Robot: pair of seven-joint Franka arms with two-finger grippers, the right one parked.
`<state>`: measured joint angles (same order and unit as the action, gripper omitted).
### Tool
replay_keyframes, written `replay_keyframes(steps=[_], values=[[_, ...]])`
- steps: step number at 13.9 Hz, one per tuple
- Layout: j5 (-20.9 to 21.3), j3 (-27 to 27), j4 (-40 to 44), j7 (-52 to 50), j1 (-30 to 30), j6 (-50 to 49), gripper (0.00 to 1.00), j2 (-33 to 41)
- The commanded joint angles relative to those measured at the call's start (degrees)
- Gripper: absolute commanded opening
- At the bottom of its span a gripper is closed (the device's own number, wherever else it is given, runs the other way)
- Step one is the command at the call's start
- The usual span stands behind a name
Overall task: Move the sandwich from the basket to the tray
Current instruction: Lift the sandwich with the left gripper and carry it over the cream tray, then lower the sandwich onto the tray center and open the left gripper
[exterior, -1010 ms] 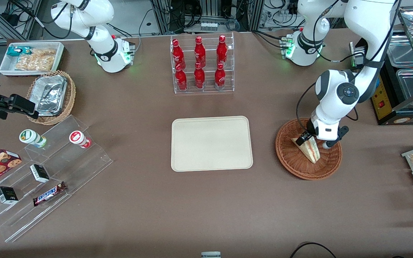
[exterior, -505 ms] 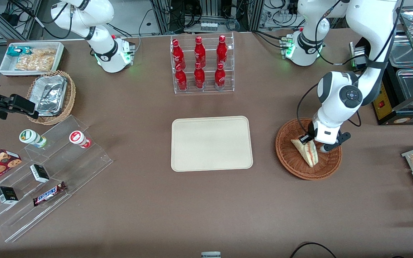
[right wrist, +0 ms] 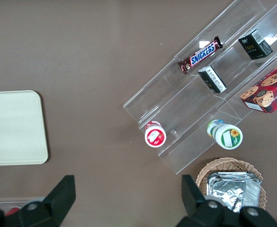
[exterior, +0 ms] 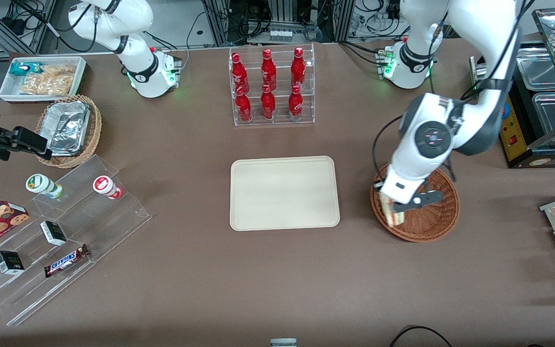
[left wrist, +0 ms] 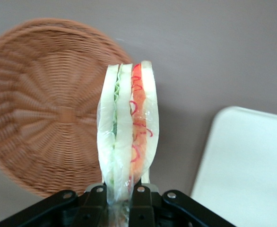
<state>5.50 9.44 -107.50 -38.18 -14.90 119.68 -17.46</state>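
Wrist view — sandwich (left wrist: 128, 137) clamped between jaws (left wrist: 119, 191), above basket (left wrist: 39, 109)

We see the sandwich (left wrist: 128, 137) wrapped in clear glossy film, its pale bread smooth beneath, pinched between the matt black plastic fingers of the gripper (left wrist: 122, 196). The basket (left wrist: 44, 118) is rough woven reddish-brown wicker, and the tray (exterior: 284, 193) looks like smooth matt cream plastic. The table (exterior: 277, 279) wears a matt brown covering, and the bottle rack (exterior: 271, 86) is clear glossy acrylic.
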Motion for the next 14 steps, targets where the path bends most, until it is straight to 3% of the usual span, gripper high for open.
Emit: replay_keyframes(steps=[1, 7, 14], values=[[0.12, -0.12, 5.63, -0.57, -5.56, -0.68, 0.02, -6.00], [-0.23, -0.12, 18.10, -10.75, -18.39, -0.59, 0.00, -17.60], [0.56, -0.21, 20.40, -17.71, -24.91, 8.01, 0.00, -23.24]])
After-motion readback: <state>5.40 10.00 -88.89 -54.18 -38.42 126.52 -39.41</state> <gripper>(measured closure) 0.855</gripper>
